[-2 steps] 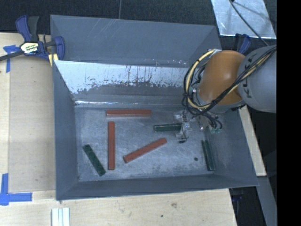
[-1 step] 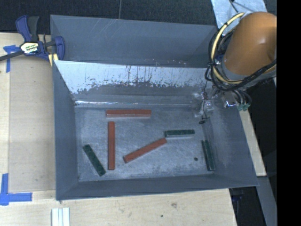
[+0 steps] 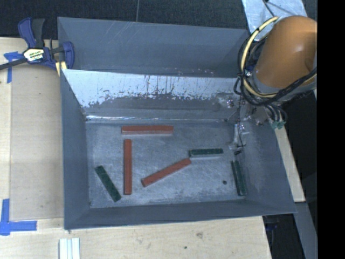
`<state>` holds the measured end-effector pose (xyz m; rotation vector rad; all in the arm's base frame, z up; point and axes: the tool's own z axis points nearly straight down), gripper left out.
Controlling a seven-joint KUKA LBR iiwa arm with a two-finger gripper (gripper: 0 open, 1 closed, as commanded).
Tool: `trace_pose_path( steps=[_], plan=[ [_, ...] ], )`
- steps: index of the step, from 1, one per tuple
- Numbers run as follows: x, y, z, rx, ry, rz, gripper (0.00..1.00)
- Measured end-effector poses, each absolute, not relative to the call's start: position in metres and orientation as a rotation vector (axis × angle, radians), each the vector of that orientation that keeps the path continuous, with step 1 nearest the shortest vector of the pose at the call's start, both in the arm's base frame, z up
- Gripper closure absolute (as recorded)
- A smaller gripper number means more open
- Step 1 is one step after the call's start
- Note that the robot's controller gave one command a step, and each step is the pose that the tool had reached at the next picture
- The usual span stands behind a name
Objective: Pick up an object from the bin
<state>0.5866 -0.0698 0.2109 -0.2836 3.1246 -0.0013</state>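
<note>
End effector (image 3: 237, 140) hangs low at the bin's (image 3: 161, 53) right side, near a green stick (image 3: 238, 178); spread or pressed together, can't tell.

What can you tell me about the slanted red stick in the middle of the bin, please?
The slanted red stick is a long, thin, straight bar, reddish-brown and matte, perhaps painted wood or plastic. It lies flat on the bin floor, rising from lower left to upper right. Its upper end reaches the left end of a green stick; whether they touch I cannot tell. The upright red stick lies apart on its left, and the gripper is off to its right.
</note>
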Motion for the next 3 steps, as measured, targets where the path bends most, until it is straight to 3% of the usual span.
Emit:
trace_pose_path(
  steps=[1,2,3],
  plan=[
    [0.604,-0.032,0.067,-0.991,2.983,0.003,0.0],
    [0.605,-0.033,0.071,-0.988,2.979,-0.001,1.0],
    [0.581,0.015,0.158,-0.665,3.061,0.0,1.0]
  ],
)
